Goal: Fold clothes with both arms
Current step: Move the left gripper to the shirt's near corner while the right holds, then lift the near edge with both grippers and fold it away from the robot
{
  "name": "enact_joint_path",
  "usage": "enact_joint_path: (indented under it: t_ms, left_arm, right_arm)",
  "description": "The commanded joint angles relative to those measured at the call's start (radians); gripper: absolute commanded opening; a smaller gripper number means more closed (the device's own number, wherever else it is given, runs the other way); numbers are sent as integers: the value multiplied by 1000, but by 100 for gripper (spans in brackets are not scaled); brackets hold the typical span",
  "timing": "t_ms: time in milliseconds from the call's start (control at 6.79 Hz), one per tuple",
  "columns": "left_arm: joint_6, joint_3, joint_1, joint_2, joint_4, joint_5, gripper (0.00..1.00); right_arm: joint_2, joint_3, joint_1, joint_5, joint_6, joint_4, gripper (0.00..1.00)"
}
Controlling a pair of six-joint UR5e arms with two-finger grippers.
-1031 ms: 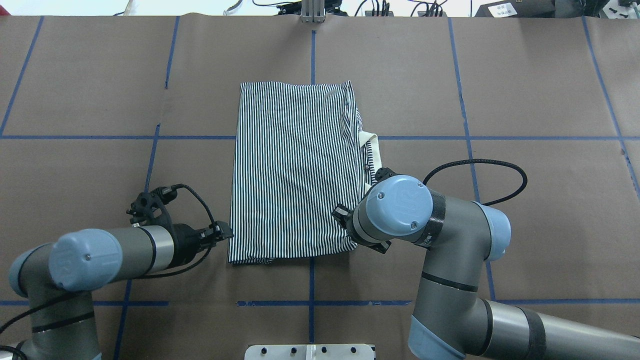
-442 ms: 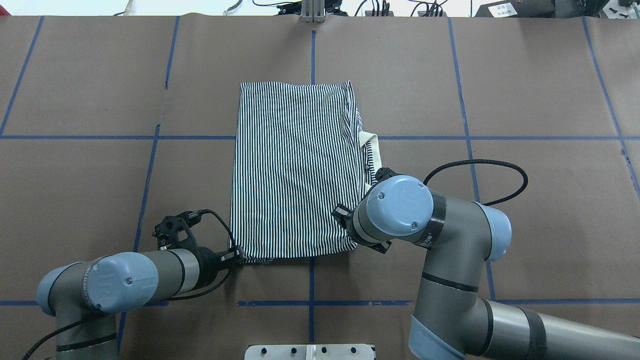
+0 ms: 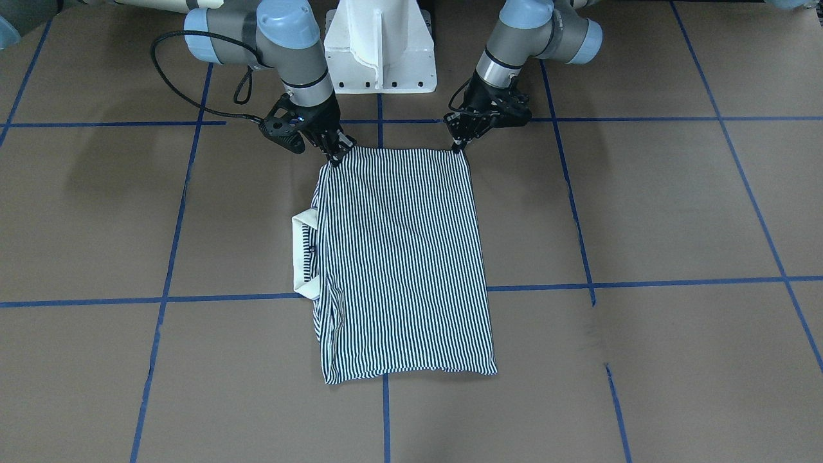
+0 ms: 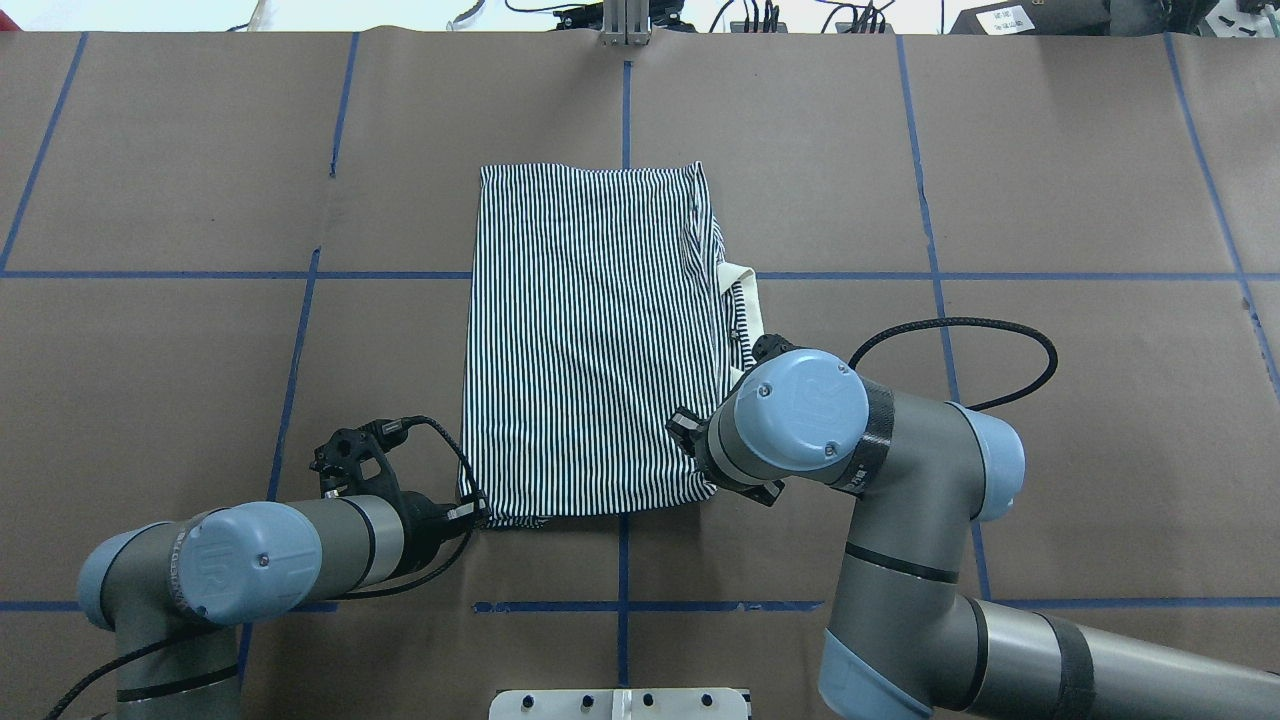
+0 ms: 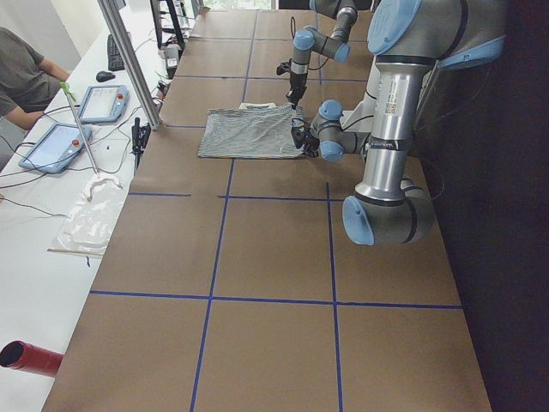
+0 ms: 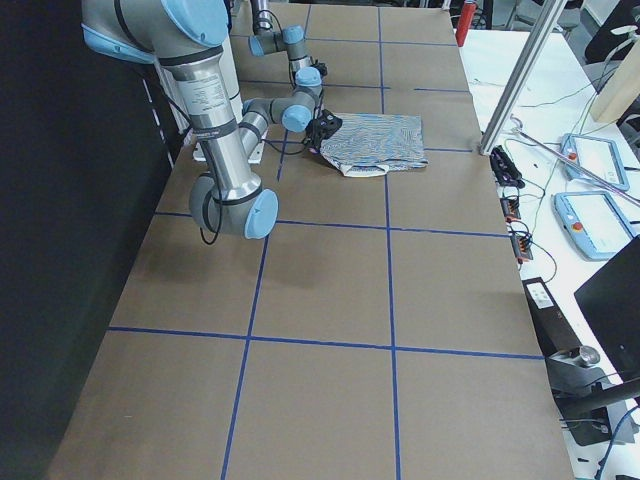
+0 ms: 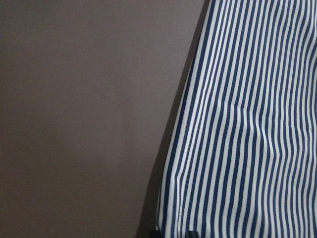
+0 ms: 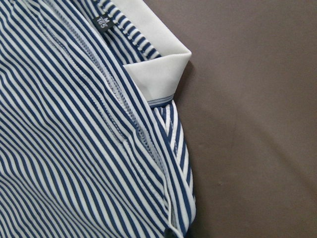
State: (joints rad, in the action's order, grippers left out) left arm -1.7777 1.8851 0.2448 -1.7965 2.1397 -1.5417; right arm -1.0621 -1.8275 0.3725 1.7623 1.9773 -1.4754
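A brown-papered table (image 4: pixel 150 150) carried a grid of blue tape lines (image 4: pixel 150 274). Down the left edge of the exterior left view ran a white bench (image 5: pixel 34 283) bearing a tablet (image 5: pixel 103 102) and a clear plastic bag (image 5: pixel 86 219). An aluminium post (image 5: pixel 130 56) rose at upper left.

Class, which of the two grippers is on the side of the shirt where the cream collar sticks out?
The right gripper: the cream collar pokes out of the shirt on its side. The left gripper is at the collarless corner.

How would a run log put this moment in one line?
polo shirt: flat, collar toward robot's right | left hand: at near left corner | right hand: at near right corner | grips: unclear
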Motion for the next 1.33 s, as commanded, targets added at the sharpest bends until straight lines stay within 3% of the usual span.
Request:
enact_joint_path:
  t_ms: [0, 294, 442, 589, 883, 1031, 1178]
  left_arm:
    - [0, 46, 5, -1, -27, 0, 0]
    - [0, 263, 2, -10, -218, -8, 0]
    - [15, 262, 46, -62, -260, -6, 0]
    - [82, 200, 156, -152, -273, -35, 0]
    - [153, 38, 328, -257, -265, -106, 0]
    - [223, -22, 368, -276, -258, -104, 0]
    - [227, -108, 389, -300, -206, -103, 0]
  right_arm:
    - [-13, -24, 2, 0, 0, 0, 0]
    - [-96, -230, -9, -13, 27, -76, 0]
    - [-75, -239, 0, -61, 84, -97, 0]
    - [0, -193, 75, -102, 77, -91, 0]
    - [118, -16, 198, -93, 60, -79, 0]
    - [170, 128, 235, -75, 60, -1, 0]
    - [213, 243, 297, -1, 58, 95, 0]
